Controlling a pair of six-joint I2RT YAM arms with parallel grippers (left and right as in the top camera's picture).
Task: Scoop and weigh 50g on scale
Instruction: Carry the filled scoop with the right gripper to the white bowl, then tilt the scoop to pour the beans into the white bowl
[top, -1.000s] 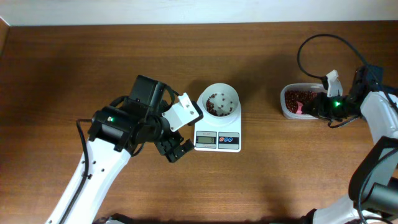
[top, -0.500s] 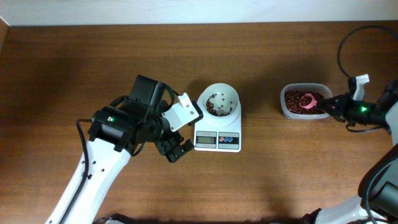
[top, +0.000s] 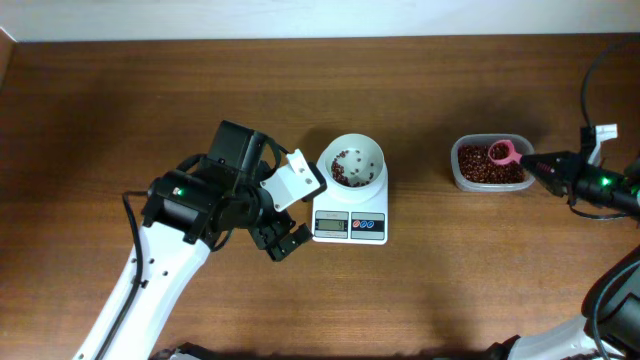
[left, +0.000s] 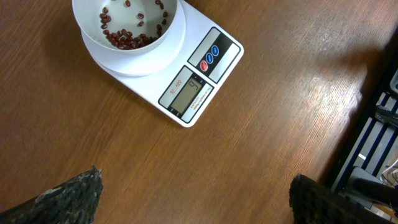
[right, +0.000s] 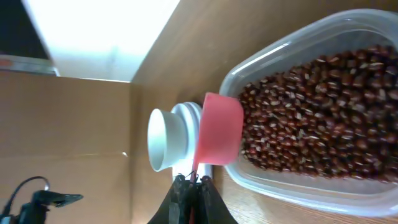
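Note:
The white scale (top: 349, 226) stands mid-table with its round white bowl (top: 352, 163) holding a thin layer of red beans. In the left wrist view the scale (left: 198, 74) and bowl (left: 127, 31) lie ahead of my left gripper (left: 193, 202). That gripper is open, its fingertips (left: 68, 193) far apart over bare wood. In the overhead view the left gripper (top: 283, 240) hovers just left of the scale. My right gripper (top: 540, 165) is shut on the handle of a pink scoop (top: 500, 152) over the bean tub. The right wrist view shows the right gripper (right: 191, 182) and the scoop (right: 219, 129) from the side, its contents hidden.
A clear plastic tub (top: 456, 170) of red beans sits right of the scale, and its rim (right: 280, 193) is close under the scoop. A black cable (top: 590, 90) loops at the far right edge. A pale wall runs along the back of the table.
The right arm has drawn back to the right, and the scoop has come up out of the beans toward the tub's far right corner. The left arm has not moved.

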